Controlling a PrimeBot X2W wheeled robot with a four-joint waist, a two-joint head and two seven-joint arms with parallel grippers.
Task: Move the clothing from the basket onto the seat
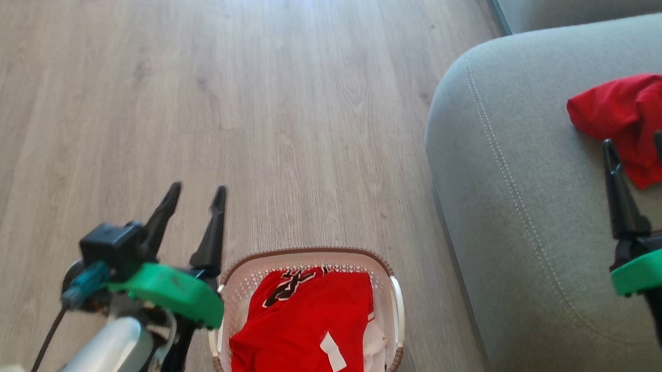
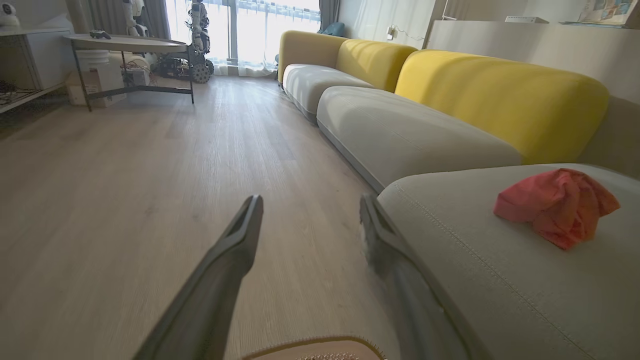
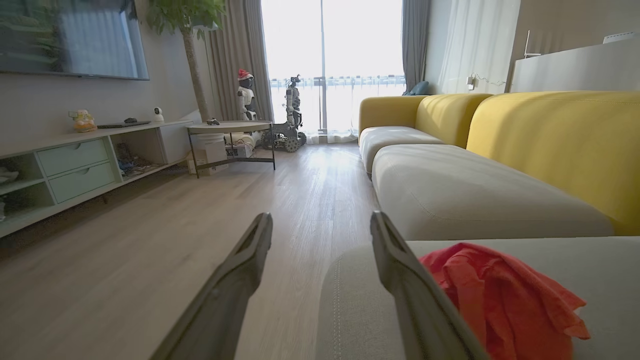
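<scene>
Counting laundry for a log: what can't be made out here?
Basket: in the head view the left gripper covers a bit of its left rim; the jersey hides whatever lies beneath.
Jersey numbers: folded over, unreadable.
Shirt: head view's right edge cuts it; the right gripper covers its lower part.

A home living room: yellow-backed sofa [image 3: 550, 145], wall television [image 3: 75, 40], low sideboard [image 3: 75, 167], curtains [image 3: 240, 55]

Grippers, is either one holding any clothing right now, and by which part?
Nothing is held. The left gripper is open beside the basket; the right gripper is open over the seat, near the red shirt.
</scene>
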